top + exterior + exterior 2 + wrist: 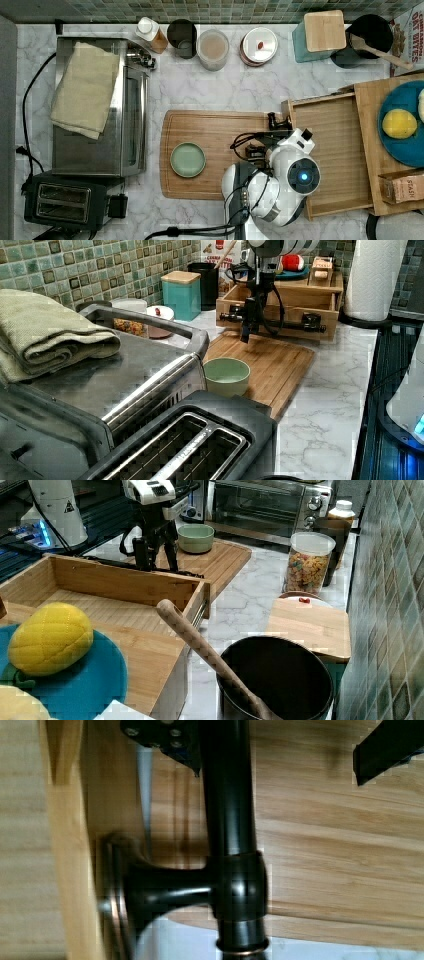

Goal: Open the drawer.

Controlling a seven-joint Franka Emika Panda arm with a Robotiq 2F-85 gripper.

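Note:
The light-wood drawer [330,150] stands pulled out over the counter, its plain wood inside [100,605] bare. A long black bar handle [290,326] runs across its front, seen close up [227,820] with one mounting post. My gripper [156,560] hangs over the drawer front, open, its two black fingers [141,552] standing one on each side of the bar. In the wrist view the bar lies close to one finger [165,735], while the other finger [385,750] stands well away. In the left view my gripper [247,335] reaches down past the handle.
A bamboo cutting board [210,150] with a green bowl [188,159] lies just in front of the drawer. A toaster oven [100,105] and a toaster [70,200] stand at the top view's left. Jars [213,49] line the back wall. A teal plate [400,130] sits above the drawer.

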